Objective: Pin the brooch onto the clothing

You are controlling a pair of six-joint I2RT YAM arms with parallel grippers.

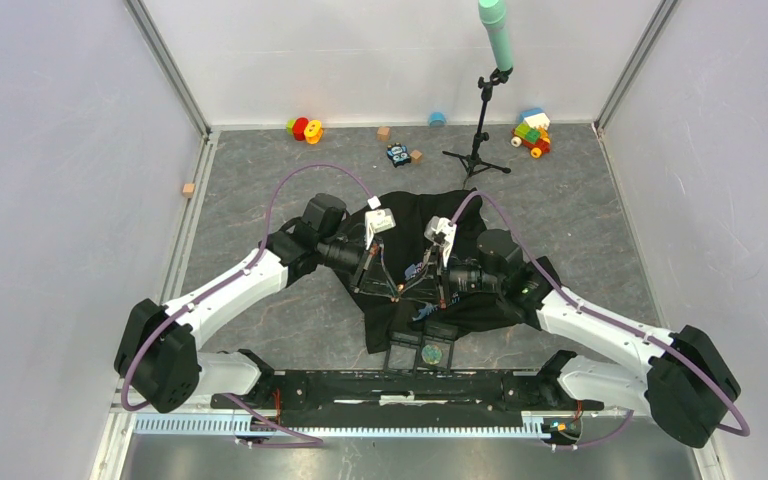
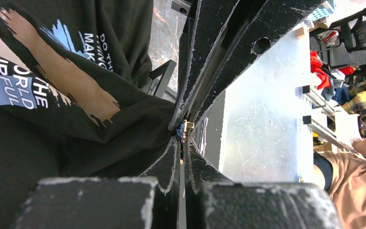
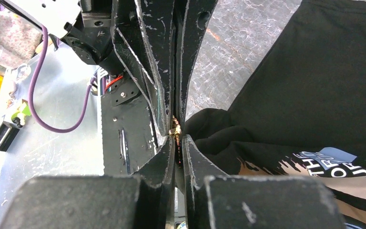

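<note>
Item: black T-shirt (image 1: pixel 430 215), bunched at mid-worktop (image 1: pixel 290 330), with a fold raised between both arms. Brooch (image 2: pixel 188 125): small gilt piece at that fold, where the two sets of tips meet. Left jaws: clenched tight at the fold. Right jaws: nearly together; grip on the brooch not discernible. Handling note: hold the fold taut, drive the pin along the cloth, avoid twisting.

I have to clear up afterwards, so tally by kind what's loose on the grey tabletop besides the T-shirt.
Wooden cubes: 3
Coloured toys: 4
Tripod stand: 1
Small black cases: 2
Total: 10
</note>
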